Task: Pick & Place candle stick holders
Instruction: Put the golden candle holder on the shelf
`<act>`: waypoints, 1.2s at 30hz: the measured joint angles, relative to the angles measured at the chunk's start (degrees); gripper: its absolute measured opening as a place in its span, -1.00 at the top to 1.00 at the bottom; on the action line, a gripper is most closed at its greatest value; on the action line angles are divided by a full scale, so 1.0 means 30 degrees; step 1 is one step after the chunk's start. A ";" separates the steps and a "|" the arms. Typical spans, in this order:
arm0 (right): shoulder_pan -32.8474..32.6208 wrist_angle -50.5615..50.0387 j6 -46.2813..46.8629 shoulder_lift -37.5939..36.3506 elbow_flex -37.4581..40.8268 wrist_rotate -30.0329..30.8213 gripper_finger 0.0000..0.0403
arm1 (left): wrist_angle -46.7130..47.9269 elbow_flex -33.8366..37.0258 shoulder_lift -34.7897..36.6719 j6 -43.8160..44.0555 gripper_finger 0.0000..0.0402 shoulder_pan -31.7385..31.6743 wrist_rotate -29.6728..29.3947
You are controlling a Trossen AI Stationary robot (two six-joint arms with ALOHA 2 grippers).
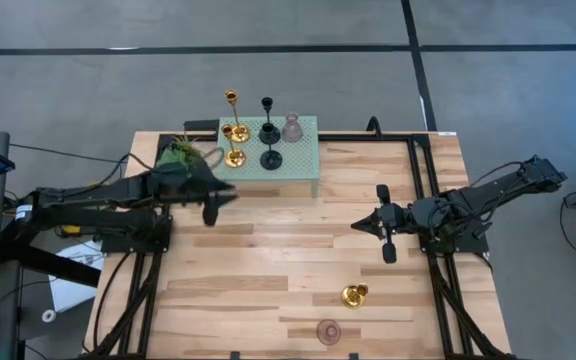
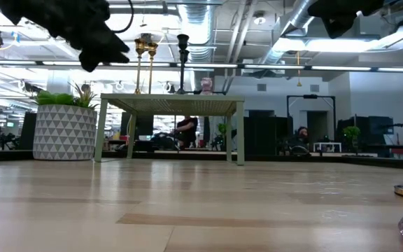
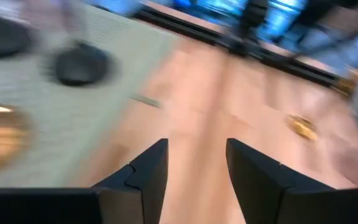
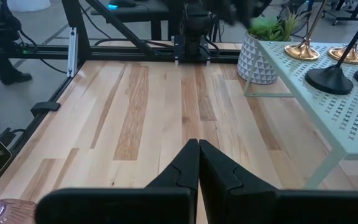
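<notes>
A pale green perforated stand (image 1: 303,160) at the table's far middle carries two gold candle stick holders (image 1: 234,157), two black ones (image 1: 271,158) and a pink one (image 1: 291,128), all upright on their round bases. Another gold holder (image 1: 354,295) stands upright on the wood near the front right. A pink holder (image 1: 328,331) stands by the front edge. My left gripper (image 3: 196,146) hovers open and empty just in front of the stand's left end (image 1: 218,203). My right gripper (image 4: 198,144) hangs shut above the table's right half (image 1: 358,225).
A potted green plant (image 1: 180,155) in a white patterned pot stands at the stand's left end, close behind my left arm. Black frame rails (image 1: 423,170) run along the table's sides. Bare wood (image 1: 268,270) lies between the stand and the two holders near the front.
</notes>
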State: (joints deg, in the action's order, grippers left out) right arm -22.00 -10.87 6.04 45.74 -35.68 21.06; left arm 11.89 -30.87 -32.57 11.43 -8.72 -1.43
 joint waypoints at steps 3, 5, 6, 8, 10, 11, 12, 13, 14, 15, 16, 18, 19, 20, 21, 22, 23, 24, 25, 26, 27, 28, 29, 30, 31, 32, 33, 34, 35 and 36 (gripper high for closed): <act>0.0000 0.0000 0.0005 -0.0001 0.0000 -0.0004 1.00 | -0.0053 0.0186 -0.0351 0.0010 0.26 0.1521 0.1157; 0.0000 -0.0007 0.0000 -0.0001 0.0000 -0.0008 1.00 | -0.0072 0.0303 -0.0714 0.0010 0.31 0.2733 0.1166; 0.0000 0.0000 0.0000 -0.0001 0.0000 -0.0008 1.00 | -0.0094 0.0361 -0.0903 0.0010 0.34 0.3376 0.1131; 0.0000 0.0015 0.0007 -0.0001 0.0000 -0.0008 1.00 | -0.0138 0.0454 -0.1325 0.0010 0.40 0.4681 0.0669; -0.0003 0.0068 0.0007 -0.0001 0.0000 -0.0012 1.00 | -0.0246 0.0557 -0.1771 0.0008 0.47 0.6085 -0.0128; -0.0027 0.0097 0.0012 -0.0001 0.0000 -0.0011 1.00 | -0.0377 0.0569 -0.2034 0.0003 0.50 0.6821 -0.0640; -0.0036 0.0084 0.0015 -0.0001 0.0000 -0.0016 1.00 | -0.0761 0.0576 -0.2306 -0.0003 0.54 0.7583 -0.1232; -0.0036 0.0066 0.0015 -0.0001 0.0000 -0.0016 1.00 | -0.1201 0.0576 -0.2552 -0.0065 0.57 0.8357 -0.2007; -0.0036 0.0079 0.0021 -0.0001 0.0000 -0.0017 1.00 | -0.1633 0.0576 -0.2802 -0.0163 0.60 0.9115 -0.2877; -0.0036 0.0082 0.0063 -0.0001 0.0000 -0.0016 1.00 | -0.2067 0.0576 -0.3062 -0.0316 0.64 0.9902 -0.3707; -0.0036 0.0066 0.0160 0.0004 0.0000 -0.0016 1.00 | -0.2408 0.0576 -0.3347 -0.0587 0.68 1.0634 -0.4492; -0.0036 0.0070 0.0432 -0.0001 0.0000 -0.0023 1.00 | -0.2819 0.0576 -0.3873 -0.1039 0.75 1.1994 -0.6038; -0.0036 0.0064 0.0487 -0.0001 0.0000 -0.0025 1.00 | -0.3031 0.0576 -0.4147 -0.1155 0.79 1.2646 -0.6715; -0.0036 0.0060 0.0510 -0.0001 0.0000 -0.0030 1.00 | -0.3194 0.0576 -0.4407 -0.1184 0.82 1.3222 -0.7328; -0.0036 0.0073 0.0510 -0.0001 0.0000 -0.0030 1.00 | -0.3371 0.0576 -0.4662 -0.1214 0.85 1.3759 -0.7846; -0.0036 0.0066 0.0511 -0.0001 0.0000 -0.0030 1.00 | -0.3613 0.0576 -0.4933 -0.1222 0.89 1.4268 -0.8264; -0.0036 0.0058 0.0510 -0.0001 0.0000 -0.0030 1.00 | -0.3940 0.0576 -0.5173 -0.1229 0.92 1.4710 -0.8595; -0.0036 0.0066 0.0510 -0.0001 0.0000 -0.0030 1.00 | -0.4292 0.0576 -0.5386 -0.1254 0.95 1.5102 -0.8775; -0.0029 0.0066 0.0510 -0.0001 0.0000 -0.0030 1.00 | -0.4687 0.0576 -0.5591 -0.1361 0.97 1.5463 -0.8882; -0.0018 0.0058 0.0490 -0.0001 0.0000 -0.0026 1.00 | -0.5200 0.0576 -0.5807 -0.1649 0.97 1.5793 -0.8900; -0.0022 0.0063 0.0422 -0.0001 0.0000 -0.0030 1.00 | -0.5788 0.0576 -0.6030 -0.2001 0.97 1.6118 -0.8925; -0.0022 0.0066 0.0420 -0.0001 0.0000 -0.0038 1.00 | -0.6379 0.0576 -0.6238 -0.2427 0.97 1.6448 -0.8943; -0.0022 0.0058 0.0415 -0.0001 0.0000 -0.0039 1.00 | -0.6985 0.0576 -0.6427 -0.2980 0.96 1.6772 -0.8944; -0.0022 0.0066 0.0395 -0.0001 0.0000 -0.0046 1.00 | -0.7609 0.0576 -0.6596 -0.3613 0.96 1.7057 -0.8945; -0.0021 0.0066 0.0372 -0.0001 0.0000 -0.0049 1.00 | -0.8164 0.0576 -0.6727 -0.4298 0.96 1.7346 -0.8939; -0.0015 0.0066 0.0364 -0.0001 0.0000 -0.0052 1.00 | -0.8531 0.0576 -0.6808 -0.4872 0.97 1.7584 -0.8939; -0.0015 0.0066 0.0357 -0.0001 0.0000 -0.0038 1.00 | -0.8765 0.0576 -0.6843 -0.5331 0.97 1.7772 -0.8939; -0.0015 0.0069 0.0353 -0.0001 0.0000 -0.0038 1.00 | -0.8828 0.0576 -0.6850 -0.5633 0.97 1.7932 -0.8939; -0.0015 0.0079 0.0357 -0.0001 0.0000 -0.0038 1.00 | -0.8828 0.0576 -0.6850 -0.5679 0.97 1.8033 -0.8933; -0.0015 0.0133 0.0350 -0.0001 0.0000 -0.0036 1.00 | -0.8826 0.0576 -0.6850 -0.5721 0.97 1.8051 -0.8933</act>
State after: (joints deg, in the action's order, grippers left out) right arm -22.04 -10.47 7.09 45.74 -35.68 20.95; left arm -14.58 -29.15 -53.12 -5.73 45.43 -28.23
